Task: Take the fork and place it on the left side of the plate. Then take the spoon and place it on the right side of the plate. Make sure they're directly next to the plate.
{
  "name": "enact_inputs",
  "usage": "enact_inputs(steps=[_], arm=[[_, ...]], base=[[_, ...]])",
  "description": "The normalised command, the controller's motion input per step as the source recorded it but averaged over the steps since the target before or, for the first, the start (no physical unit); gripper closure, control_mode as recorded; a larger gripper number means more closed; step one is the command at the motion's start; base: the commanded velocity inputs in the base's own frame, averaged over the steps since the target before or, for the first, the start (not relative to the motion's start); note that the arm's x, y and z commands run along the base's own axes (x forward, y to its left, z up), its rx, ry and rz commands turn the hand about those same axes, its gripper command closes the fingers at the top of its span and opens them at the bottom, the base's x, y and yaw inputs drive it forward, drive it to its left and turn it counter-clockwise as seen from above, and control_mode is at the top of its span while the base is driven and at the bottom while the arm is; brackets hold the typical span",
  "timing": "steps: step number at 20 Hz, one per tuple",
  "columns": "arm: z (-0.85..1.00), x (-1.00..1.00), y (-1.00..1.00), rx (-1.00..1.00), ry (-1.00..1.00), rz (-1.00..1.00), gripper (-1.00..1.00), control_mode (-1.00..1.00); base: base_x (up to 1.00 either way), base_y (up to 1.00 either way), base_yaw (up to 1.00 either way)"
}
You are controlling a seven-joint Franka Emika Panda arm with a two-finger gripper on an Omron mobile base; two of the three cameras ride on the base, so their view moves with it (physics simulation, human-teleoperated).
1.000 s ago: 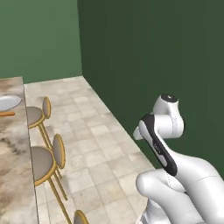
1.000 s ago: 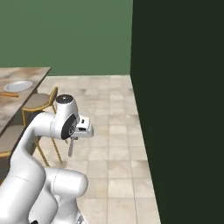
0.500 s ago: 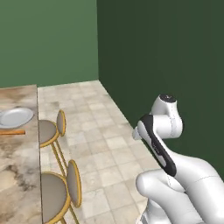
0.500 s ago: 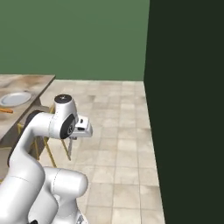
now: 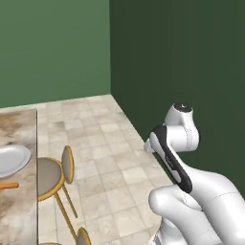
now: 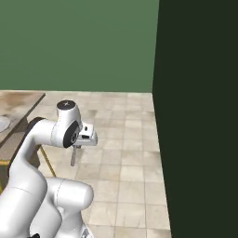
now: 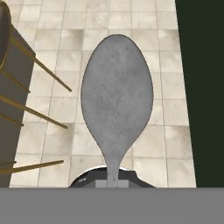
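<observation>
Pointing down over the tiled floor, my gripper (image 6: 74,148) is shut on the handle of the grey spoon (image 6: 73,158). The hand view has the spoon's oval bowl (image 7: 117,98) rising straight out of the gripper (image 7: 113,180). Far off at the left edge of the left base view, the light plate (image 5: 10,160) lies on the marble counter (image 5: 21,129). The orange fork (image 5: 7,185) lies on the counter close to the plate's near rim, its left part cut off by the frame. A sliver of the plate (image 6: 1,123) also appears in the right base view.
Gold-framed stools (image 5: 53,171) stand along the counter's floor side, and their legs (image 7: 30,113) pass to the left under the hand. A dark green wall (image 6: 200,116) runs close on the right. Open tiled floor (image 5: 105,158) lies between counter and wall.
The whole scene has shifted in both base views, so the base has moved; the counter and plate now sit lower and closer. The arm keeps its pose, still holding the spoon.
</observation>
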Motion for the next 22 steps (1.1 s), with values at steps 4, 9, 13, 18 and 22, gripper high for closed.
enact_inputs(steps=[4, 9, 13, 18, 22], arm=[[0.00, 0.00, 0.00, 0.00, 0.00, 0.00, 1.00, 1.00], [0.00, 0.00, 0.00, 0.00, 0.00, 0.00, 1.00, 1.00], [0.00, 0.00, 0.00, 0.00, 0.00, 0.00, 1.00, 1.00], [0.00, 0.00, 0.00, 0.00, 0.00, 0.00, 1.00, 1.00], [0.00, 0.00, 0.00, 0.00, 0.00, 0.00, 1.00, 1.00]], base=[[0.94, -0.15, 0.04], [0.92, -0.04, 0.16], [0.86, 0.00, 0.30], [0.81, 0.00, 0.39], [0.74, 0.00, 0.46]])
